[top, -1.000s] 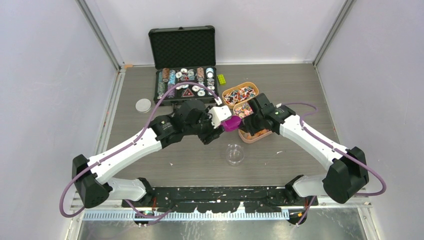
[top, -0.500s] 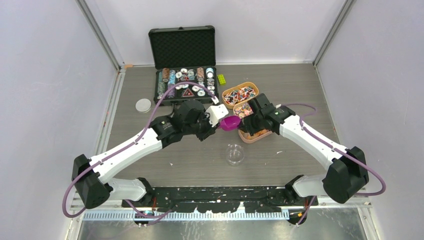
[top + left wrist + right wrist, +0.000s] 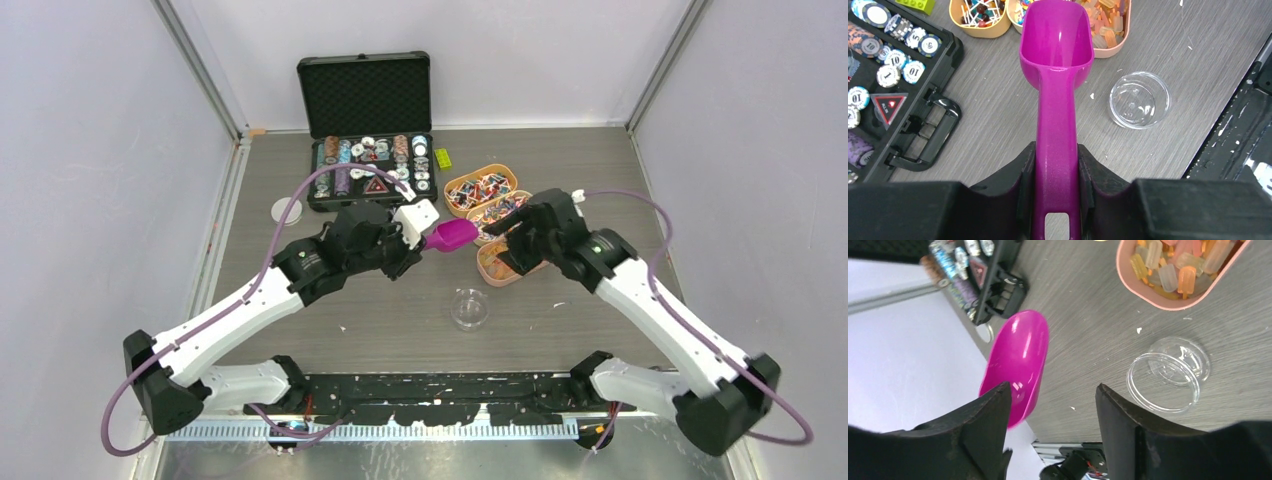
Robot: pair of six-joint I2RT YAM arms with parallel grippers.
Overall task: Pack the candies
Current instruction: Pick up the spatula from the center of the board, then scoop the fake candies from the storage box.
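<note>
grey table (image 3: 600, 170), with an open black case (image 3: 365, 95) of poker chips at the far edge. left gripper (image 3: 1056, 172) clamped tight on the handle of the magenta scoop (image 3: 1057, 45). right gripper (image 3: 1053, 405) spread wide, gripping nothing. candies (image 3: 1173, 270) heaped in tan trays (image 3: 1173, 307), near the clear cup (image 3: 1168, 375).

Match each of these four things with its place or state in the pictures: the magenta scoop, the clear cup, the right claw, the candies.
Column one:
1. magenta scoop
2. clear cup
3. right claw
4. candies

Column two:
a. open, holding nothing
b. lying in the trays
c. gripped by its handle in the left claw
d. standing empty on the table

Pairs: 1-c, 2-d, 3-a, 4-b
</note>
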